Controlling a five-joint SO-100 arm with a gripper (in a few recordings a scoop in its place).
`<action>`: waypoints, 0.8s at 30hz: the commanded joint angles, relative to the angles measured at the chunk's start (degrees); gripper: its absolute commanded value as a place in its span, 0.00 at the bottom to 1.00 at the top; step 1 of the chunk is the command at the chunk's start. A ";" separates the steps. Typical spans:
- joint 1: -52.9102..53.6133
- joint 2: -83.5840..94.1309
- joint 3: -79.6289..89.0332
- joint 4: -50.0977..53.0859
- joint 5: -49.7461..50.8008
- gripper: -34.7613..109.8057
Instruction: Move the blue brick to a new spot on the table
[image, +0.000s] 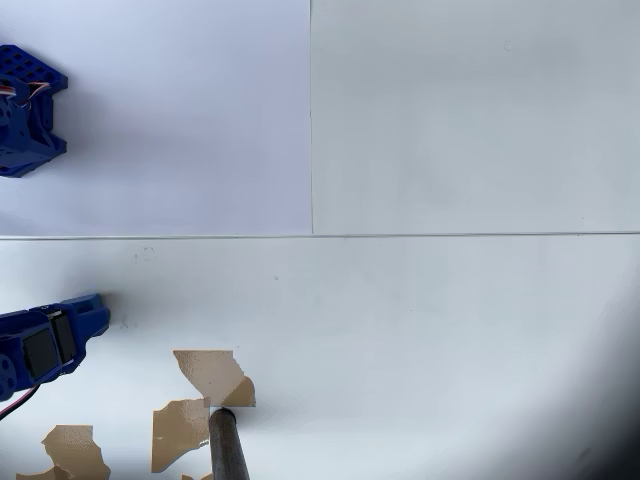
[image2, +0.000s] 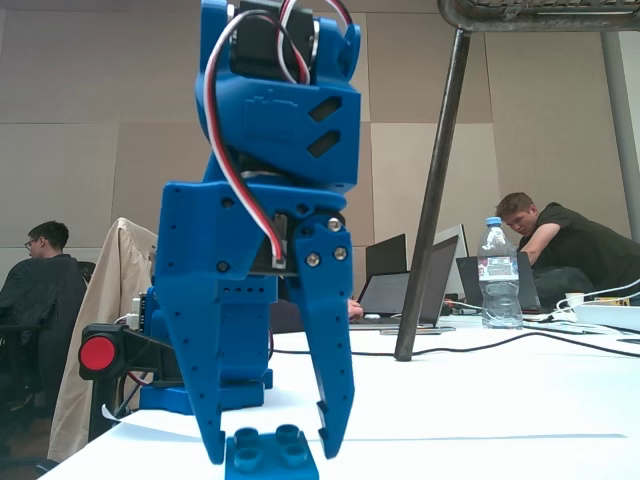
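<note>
Clearly the step in hand is the release of the brick just set down: in the fixed view the tool (image2: 272, 455) hangs nearly upright over the blue brick (image2: 271, 456), its 2 fingers spread wide with 1 tip on each side of the brick. Nothing is gripped any more; a gap shows between each fingertip and the brick's sides, and the brick sits flat on the bench (image2: 480, 400), studs up, at about 6 o'clock in that picture.

From above, the tool's tip (image: 88, 312) shows at roughly 8 o'clock on the bench (image: 450, 330), pointing toward 3 o'clock; the brick itself cannot be made out there. A tan chipped patch (image: 212, 375) lies toward 6 o'clock, and a white paper sheet (image: 180, 110) covers the area toward 11 o'clock.

The next move likely calls for a small lift, so the tips clear the brick's sides and the studs. Since the brick is much smaller than the tool, centring matters.
</note>
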 joint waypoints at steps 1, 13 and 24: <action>0.35 7.56 -2.64 2.64 -2.11 0.45; -37.71 39.46 16.70 3.08 5.54 0.32; -79.98 58.45 29.79 1.14 17.49 0.24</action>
